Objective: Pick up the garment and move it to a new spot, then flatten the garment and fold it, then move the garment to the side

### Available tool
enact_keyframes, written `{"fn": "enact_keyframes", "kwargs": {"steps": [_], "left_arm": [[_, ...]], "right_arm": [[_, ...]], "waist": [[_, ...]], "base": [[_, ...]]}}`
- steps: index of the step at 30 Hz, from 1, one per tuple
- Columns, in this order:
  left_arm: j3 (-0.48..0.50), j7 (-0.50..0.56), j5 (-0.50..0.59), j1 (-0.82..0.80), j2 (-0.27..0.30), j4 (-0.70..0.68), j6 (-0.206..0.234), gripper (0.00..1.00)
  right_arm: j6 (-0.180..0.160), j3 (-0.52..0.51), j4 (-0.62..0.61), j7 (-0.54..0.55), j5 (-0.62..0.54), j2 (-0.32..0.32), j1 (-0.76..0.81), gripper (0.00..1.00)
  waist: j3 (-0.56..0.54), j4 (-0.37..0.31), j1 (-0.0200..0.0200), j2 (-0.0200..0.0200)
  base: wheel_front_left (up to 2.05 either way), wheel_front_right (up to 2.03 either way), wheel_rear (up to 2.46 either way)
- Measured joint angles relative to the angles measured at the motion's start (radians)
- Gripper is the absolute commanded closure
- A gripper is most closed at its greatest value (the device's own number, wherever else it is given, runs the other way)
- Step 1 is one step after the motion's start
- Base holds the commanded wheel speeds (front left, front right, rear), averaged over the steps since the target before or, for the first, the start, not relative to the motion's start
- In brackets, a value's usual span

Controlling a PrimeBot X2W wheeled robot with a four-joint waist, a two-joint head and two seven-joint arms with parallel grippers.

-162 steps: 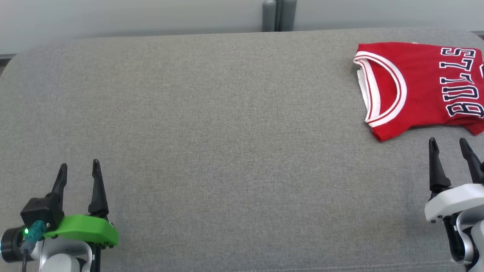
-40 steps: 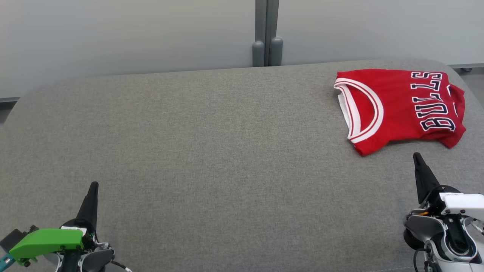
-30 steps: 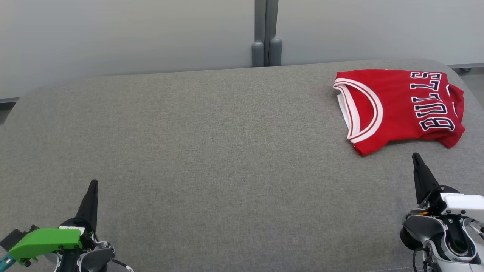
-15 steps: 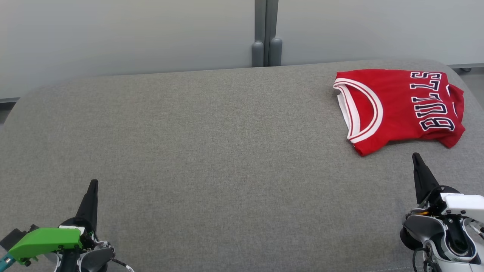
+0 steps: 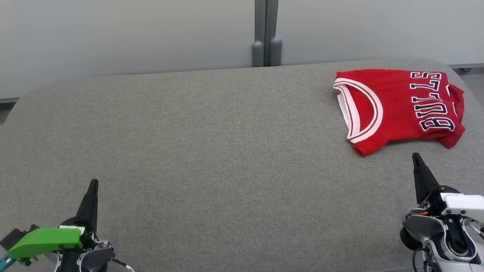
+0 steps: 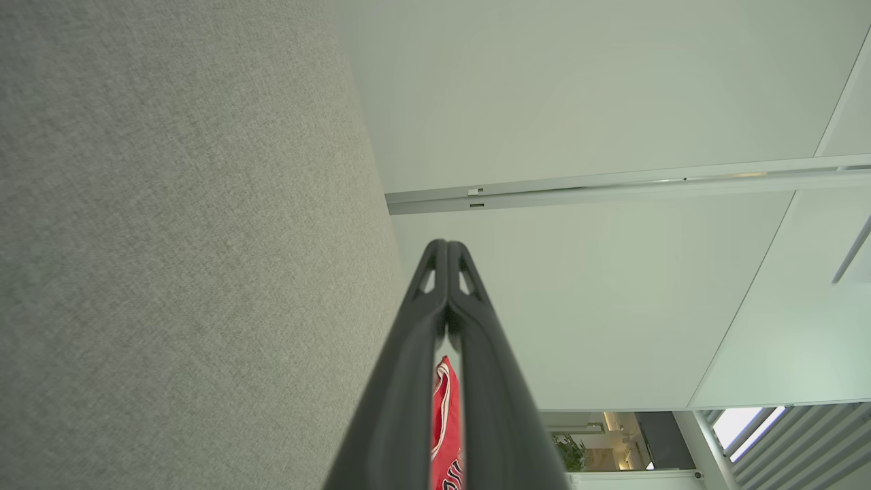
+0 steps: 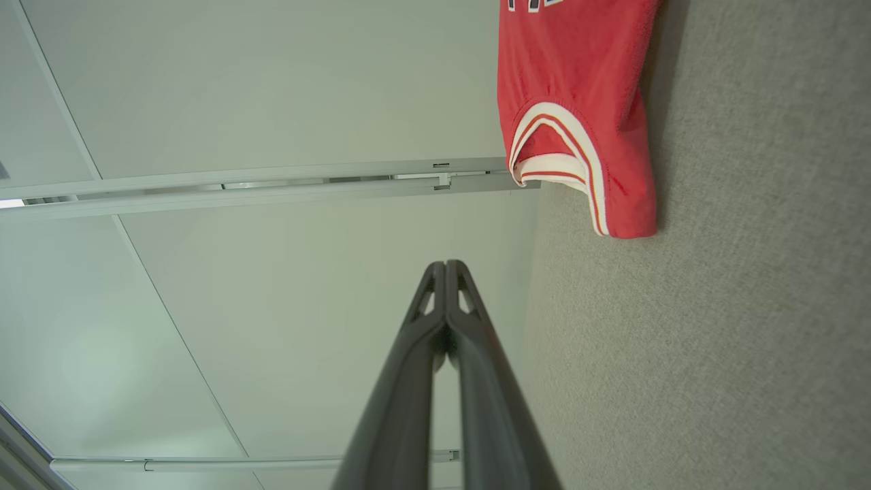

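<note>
Pointing forward, the left gripper (image 5: 92,186) and right gripper (image 5: 416,158) are pinched shut and empty. The folded red jersey (image 5: 401,109) lies far right on the grey cushion (image 5: 227,151), long axis sideways, neckline facing left.

Worktop (image 5: 211,151): covered in grey woven fabric, with rounded far corners and a stitched seam along the near edge. The surface lies flat and even.

One item rests directly on it: a red jersey (image 5: 401,109), folded, in the far right corner, close to both the far edge and the right edge. Its neckline, trimmed in white and red, faces left. Dark, white-outlined lettering reading BULLS runs sideways across its right part. The near hem is slightly uneven and casts a thin shadow on the fabric.
</note>
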Motion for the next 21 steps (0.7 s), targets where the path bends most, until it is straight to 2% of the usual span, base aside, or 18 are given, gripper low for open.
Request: {"fn": "enact_keyframes", "kwargs": {"steps": [21], "left_arm": [[-0.002, -0.001, 0.0, 0.0, 0.0, -0.002, 0.0, 1.0]], "right_arm": [[0.0, 0.0, 0.0, 0.0, 0.0, 0.0, 0.0, 1.0]], "waist": [[0.0, 0.0, 0.0, 0.0]], "base": [[0.0, 0.0, 0.0]]}}
